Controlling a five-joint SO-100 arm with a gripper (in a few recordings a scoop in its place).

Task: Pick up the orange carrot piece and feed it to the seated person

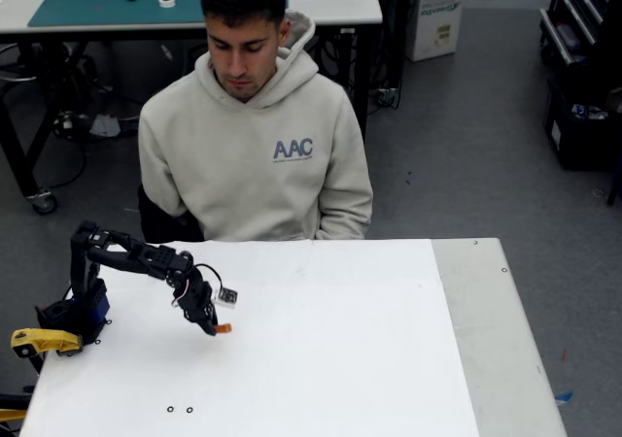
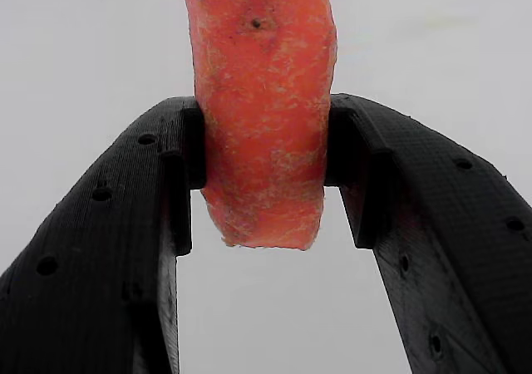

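Observation:
The orange carrot piece [image 2: 262, 116] fills the middle of the wrist view, pinched between my two black fingers [image 2: 125, 249]. My gripper [image 2: 262, 150] is shut on it over the white table. In the fixed view the carrot piece [image 1: 224, 328] is a tiny orange stub at the tip of my gripper [image 1: 216, 326], low over the table's left half. The seated person [image 1: 255, 136] in a light grey hoodie sits behind the table's far edge, looking down, up and to the right of my gripper.
A yellow plastic clamp piece [image 1: 41, 340] sits at the arm's base by the left table edge. The white table [image 1: 330, 359] stretches right of my gripper, with a grey strip [image 1: 496, 340] along its right side. Workbenches and boxes stand behind the person.

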